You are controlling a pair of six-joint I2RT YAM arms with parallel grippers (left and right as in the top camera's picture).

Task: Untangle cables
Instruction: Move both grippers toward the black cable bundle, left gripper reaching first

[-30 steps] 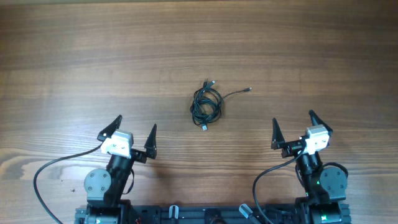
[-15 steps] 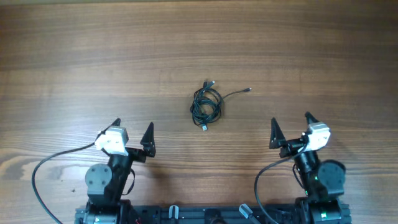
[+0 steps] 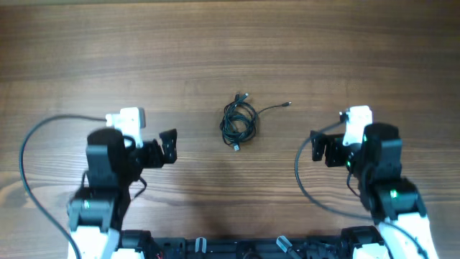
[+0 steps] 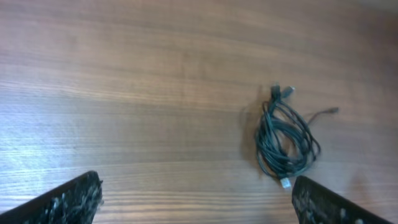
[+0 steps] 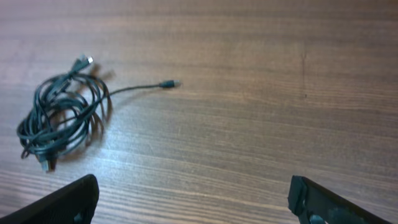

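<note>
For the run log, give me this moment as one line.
cables: tangled coil | left hand: open, away | right hand: open, away

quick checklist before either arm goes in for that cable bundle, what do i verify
1. Open, empty left gripper: ok.
2. Open, empty right gripper: ok.
3. All three cameras see the cables: ok.
4. A free end to grab: the loose plug end trails out of the coil toward the right arm's side, apart from the rest: ok.
5. Are the cables untangled: not ok, they lie in one overlapping coil.
6. How many cords are in the coil and where they cross: cannot tell.
</note>
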